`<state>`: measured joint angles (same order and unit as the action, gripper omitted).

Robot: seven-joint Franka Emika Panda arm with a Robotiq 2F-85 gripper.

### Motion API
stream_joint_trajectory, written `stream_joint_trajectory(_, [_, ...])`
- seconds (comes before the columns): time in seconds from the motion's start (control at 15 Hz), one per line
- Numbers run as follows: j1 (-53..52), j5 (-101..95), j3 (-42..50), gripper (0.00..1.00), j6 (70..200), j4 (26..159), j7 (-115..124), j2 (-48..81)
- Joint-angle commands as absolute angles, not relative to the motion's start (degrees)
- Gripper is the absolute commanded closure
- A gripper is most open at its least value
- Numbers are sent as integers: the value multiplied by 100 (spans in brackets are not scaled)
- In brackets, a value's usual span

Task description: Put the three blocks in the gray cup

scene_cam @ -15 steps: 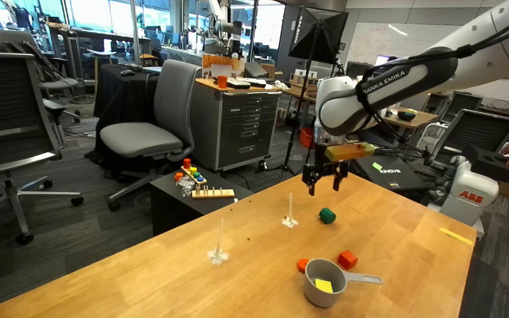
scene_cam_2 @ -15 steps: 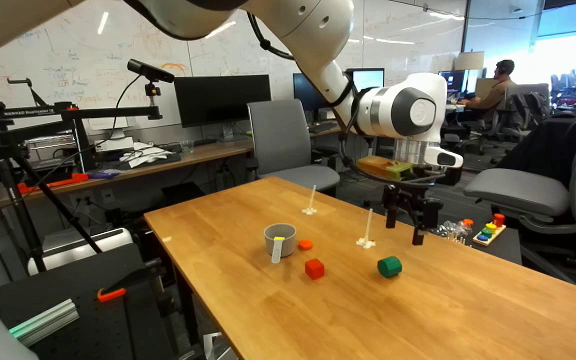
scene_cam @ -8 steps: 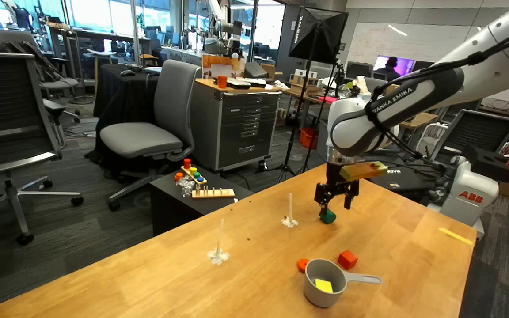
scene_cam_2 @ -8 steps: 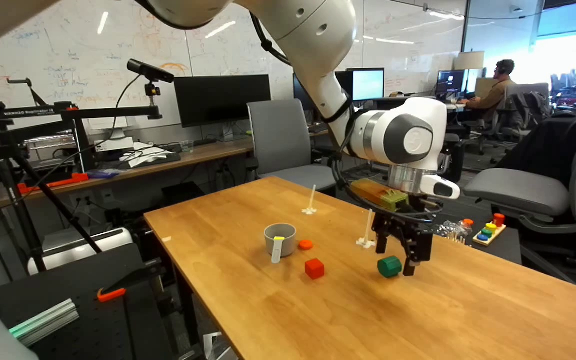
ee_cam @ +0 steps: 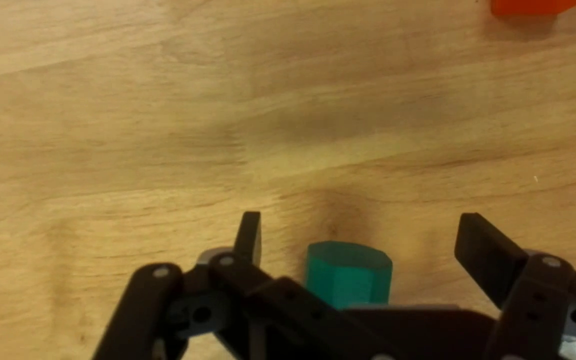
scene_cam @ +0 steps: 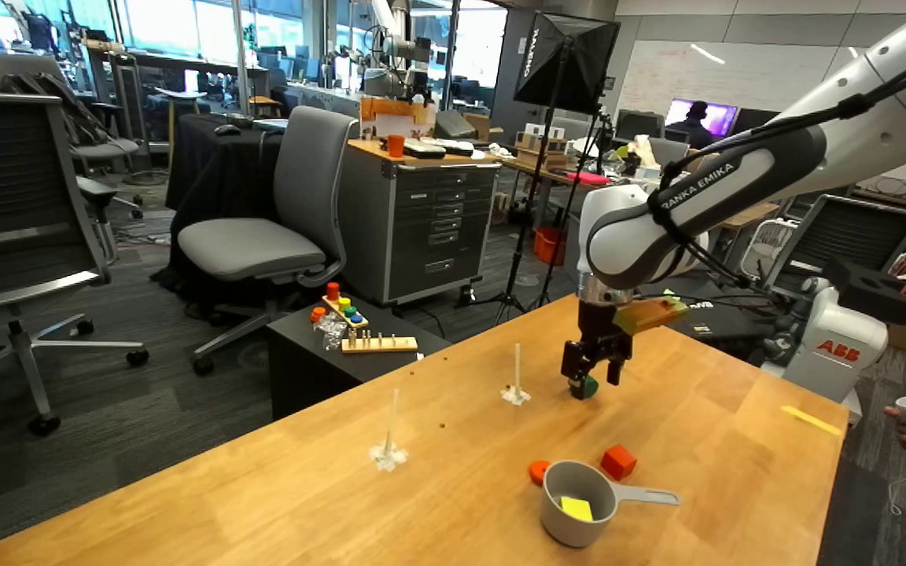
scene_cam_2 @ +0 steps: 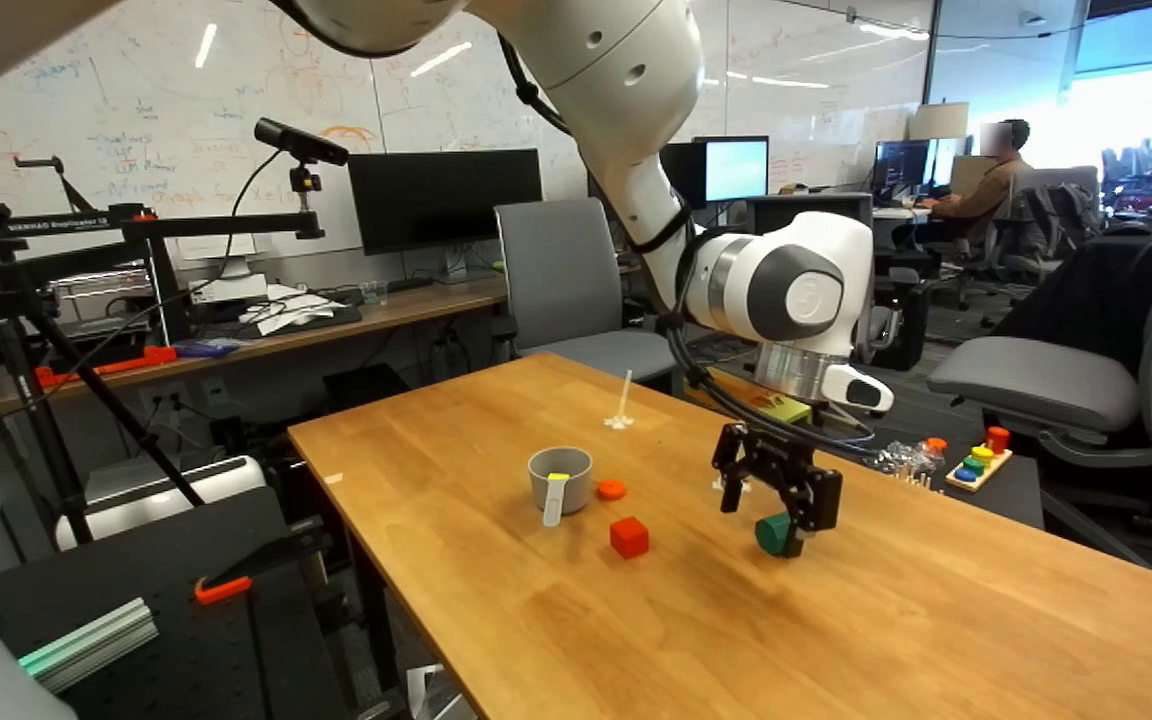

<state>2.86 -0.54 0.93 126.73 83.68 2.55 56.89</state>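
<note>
While the gray cup (scene_cam: 567, 535) holds the yellow block (scene_cam: 576, 509), spread fingers (ee_cam: 488, 257) flank the green block (ee_cam: 352, 280) on the bench (scene_cam: 303, 487).

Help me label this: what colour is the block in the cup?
The block is yellow, clearest in an exterior view.

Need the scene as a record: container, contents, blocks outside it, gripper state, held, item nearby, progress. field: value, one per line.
container: gray cup, upright on the wooden table
contents: yellow block
outside: red-orange block and green block, both on the table
manipulator: gripper low at the green block, jaws open, wrist view shows a gap on each side of it
held: nothing
nearby: orange disc, on the table beside the gray cup
progress: one of three blocks in
</note>
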Motion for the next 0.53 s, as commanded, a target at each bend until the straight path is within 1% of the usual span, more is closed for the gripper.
stream_joint_trajectory(0.0, [321,-22,47,0,12699,8259,-33,5670])
stream_joint_trajectory(0.47, [261,-33,105,0,12639,7831,57,6039])
